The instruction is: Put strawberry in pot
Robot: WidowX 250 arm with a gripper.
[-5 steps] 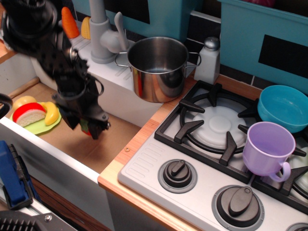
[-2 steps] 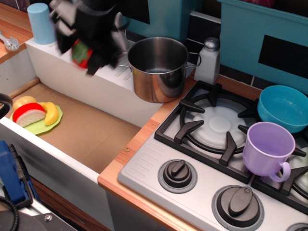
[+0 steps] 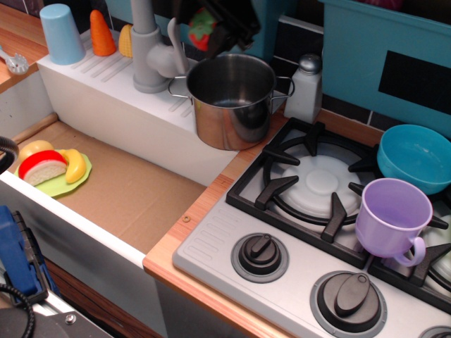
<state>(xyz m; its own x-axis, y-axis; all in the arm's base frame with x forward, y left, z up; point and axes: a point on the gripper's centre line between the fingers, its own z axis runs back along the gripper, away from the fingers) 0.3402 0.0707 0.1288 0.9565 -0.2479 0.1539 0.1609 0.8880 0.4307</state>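
The strawberry (image 3: pixel 203 28) is red with a green top and sits between my black gripper's (image 3: pixel 211 32) fingers, held in the air at the top of the view. It is above and just behind the left rim of the pot (image 3: pixel 231 100). The pot is a shiny steel cylinder with two small side handles, standing empty on the ledge between the sink and the stove. My gripper is shut on the strawberry; most of the arm is cut off by the top edge.
A grey faucet (image 3: pixel 151 53) stands just left of the pot, a white salt shaker (image 3: pixel 306 88) just right. A blue cup (image 3: pixel 60 34), carrot (image 3: pixel 103 34) and corn sit on the ledge. A plate of toy food (image 3: pixel 53 169) lies in the sink. A purple cup (image 3: pixel 391 218) and blue bowl (image 3: pixel 416 156) sit on the stove.
My gripper has carried the strawberry up out of the sink and to the right, from low over the sink floor to above the pot's left rim.
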